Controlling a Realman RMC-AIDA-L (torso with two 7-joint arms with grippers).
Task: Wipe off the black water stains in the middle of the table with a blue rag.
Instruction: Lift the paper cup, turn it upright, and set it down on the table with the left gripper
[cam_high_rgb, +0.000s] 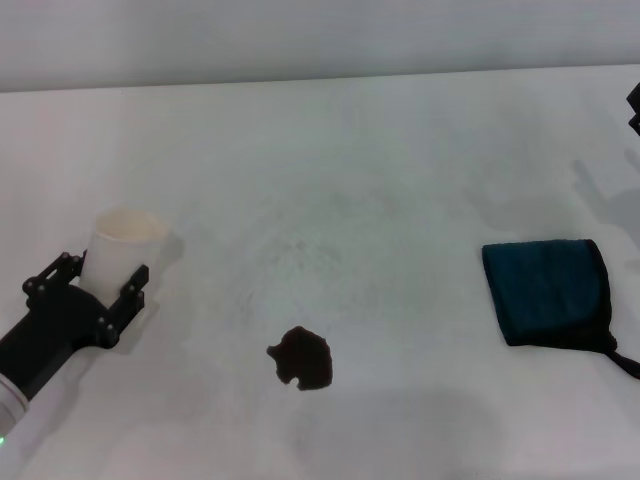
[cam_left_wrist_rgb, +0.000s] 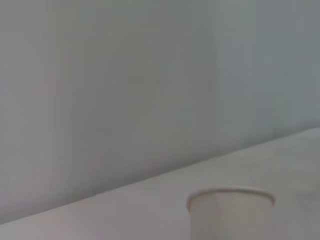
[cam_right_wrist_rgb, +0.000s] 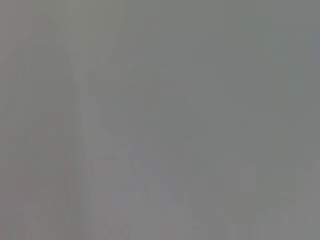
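The black water stain (cam_high_rgb: 303, 358) is a small ragged dark blotch on the white table (cam_high_rgb: 380, 180), near the front middle. The blue rag (cam_high_rgb: 548, 292) lies folded flat at the right, its black loop tail trailing toward the right edge. My left gripper (cam_high_rgb: 105, 272) is at the left, its fingers (cam_high_rgb: 133, 287) on both sides of a white paper cup (cam_high_rgb: 125, 238) that leans to the right. The cup's rim also shows in the left wrist view (cam_left_wrist_rgb: 231, 197). Only a black sliver of my right arm (cam_high_rgb: 635, 105) shows at the right edge, far behind the rag.
The table's far edge meets a pale wall (cam_high_rgb: 320, 40) at the back. The right wrist view shows only a grey blank surface.
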